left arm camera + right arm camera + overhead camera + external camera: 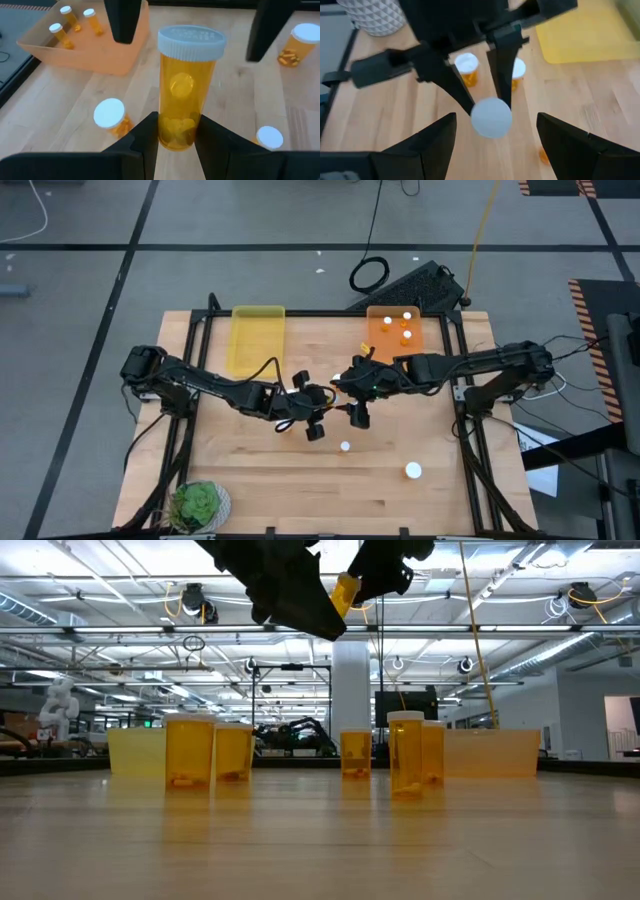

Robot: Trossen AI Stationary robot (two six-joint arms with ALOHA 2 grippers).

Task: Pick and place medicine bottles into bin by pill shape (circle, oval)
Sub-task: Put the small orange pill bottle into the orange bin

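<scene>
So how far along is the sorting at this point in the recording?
Early. Done: three bottles lie in the orange bin; the yellow bin holds none. In hand: the left gripper is shut on a bottle above mid-table, facing the open right gripper. Left: several bottles on the table, including two near the front.

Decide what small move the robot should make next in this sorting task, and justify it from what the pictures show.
Probably the right gripper should close on the white cap. The left gripper holds a bottle raised above the table, cap toward the right gripper, whose fingers are spread either side of it. This looks like a handover; the pills inside look round.
</scene>
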